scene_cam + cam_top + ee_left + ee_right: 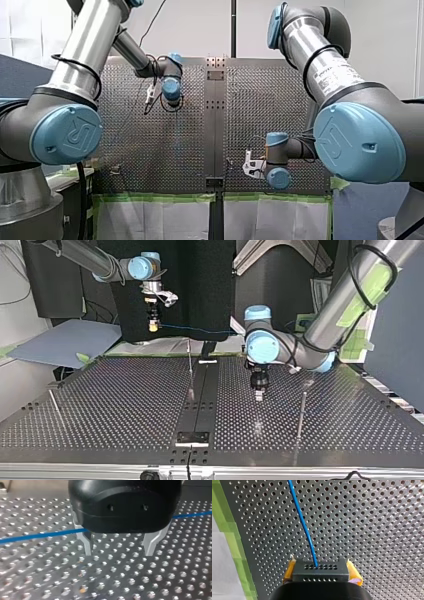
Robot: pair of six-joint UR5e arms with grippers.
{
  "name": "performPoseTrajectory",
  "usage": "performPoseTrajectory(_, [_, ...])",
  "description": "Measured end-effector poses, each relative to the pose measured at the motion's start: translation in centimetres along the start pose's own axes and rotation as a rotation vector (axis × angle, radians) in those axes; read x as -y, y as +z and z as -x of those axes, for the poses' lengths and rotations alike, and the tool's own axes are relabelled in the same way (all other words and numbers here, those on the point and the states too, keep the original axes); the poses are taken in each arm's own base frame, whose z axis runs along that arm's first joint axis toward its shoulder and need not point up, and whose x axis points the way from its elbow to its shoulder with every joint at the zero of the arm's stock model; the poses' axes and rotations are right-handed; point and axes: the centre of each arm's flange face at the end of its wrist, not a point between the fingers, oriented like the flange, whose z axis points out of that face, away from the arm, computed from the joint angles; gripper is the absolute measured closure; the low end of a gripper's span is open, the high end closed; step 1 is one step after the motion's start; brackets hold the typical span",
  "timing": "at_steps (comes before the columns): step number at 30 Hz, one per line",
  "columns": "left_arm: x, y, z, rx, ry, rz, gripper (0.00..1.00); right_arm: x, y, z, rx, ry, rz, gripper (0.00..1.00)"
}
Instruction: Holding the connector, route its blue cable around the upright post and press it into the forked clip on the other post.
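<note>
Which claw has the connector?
My right claw, the one with yellow pads, is shut on the black connector with its blue cable; my left claw is open and holds nothing.

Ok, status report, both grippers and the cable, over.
Right gripper shut on connector, held high. Left gripper open, empty, low over table. Blue cable in air, not around post yet. Nothing blocking.

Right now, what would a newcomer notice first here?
The thin blue cable runs straight from the black perforated connector block clamped between my right end effector's yellow pads, raised at the top view's upper left. My left end effector hangs open and empty, low over the perforated metal table, the cable passing by its metal fingers.
</note>
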Motion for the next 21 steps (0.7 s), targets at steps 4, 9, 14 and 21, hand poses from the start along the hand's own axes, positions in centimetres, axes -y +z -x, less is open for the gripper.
performPoseTrajectory(4, [0.8,0.3,-1.5,-0.023,0.025,0.001,0.02,0.0,0.0,0.0,-0.001,0.001,0.0,1.0])
performPoseTrajectory(9, [1.8,0.9,-3.7,-0.052,0.044,-0.003,0.02,0.0,0.0,0.0,-0.002,0.0,0.0,1.0])
performPoseTrajectory(14, [2.5,1.6,-5.7,-0.077,0.058,0.001,0.02,0.0,0.0,0.0,0.001,-0.007,0.0,1.0])
performPoseTrajectory(21, [3.5,2.4,-9.2,-0.126,0.082,-0.008,0.02,0.0,0.0,0.0,0.001,-0.012,-0.001,1.0])
